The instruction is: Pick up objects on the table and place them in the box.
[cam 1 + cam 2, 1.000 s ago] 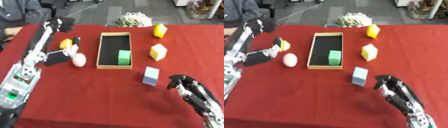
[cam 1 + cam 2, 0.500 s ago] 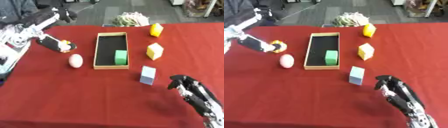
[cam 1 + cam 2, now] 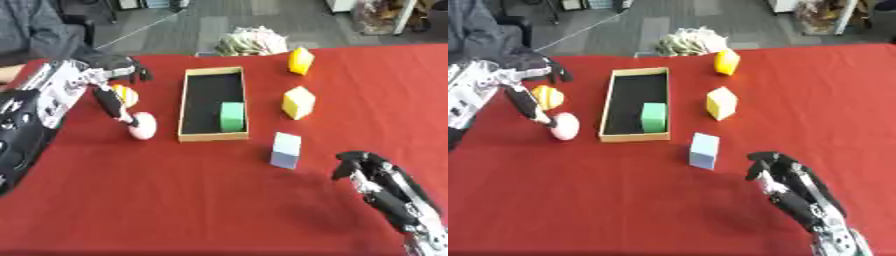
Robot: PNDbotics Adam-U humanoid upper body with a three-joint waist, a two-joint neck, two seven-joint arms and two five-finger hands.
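Left hand (image 3: pixel 109 82) is over the far-left part of the table (image 3: pixel 175 200), fingers spread. One long digit reaches down to the pink egg-shaped object (image 3: pixel 141 125), tip at its left side. Contact can't be confirmed from here. Nothing is gripped.

Right hand (image 3: pixel 785 182) idles near the lower right, fingers loosely curled and empty, hovering over the cloth just near-right of the pale blue block (image 3: pixel 703 150).

Box (image 3: pixel 186 107) sits centre-far and already holds a green block (image 3: pixel 231 116). Still out:
- pink egg, just left of the box
- yellow-orange striped object (image 3: pixel 547 96), far-left of the egg, partly behind the left hand
- yellow block (image 3: pixel 297 102), right of the box
- second yellow piece (image 3: pixel 300 61), far right of the box
- pale blue block, near-right of the box

Step in hand looks like the approach on the pink egg. Next move calls for closing the fingers round it, lifting, and shifting right over the box opening. The egg is round and could roll off under a poke from one digit.
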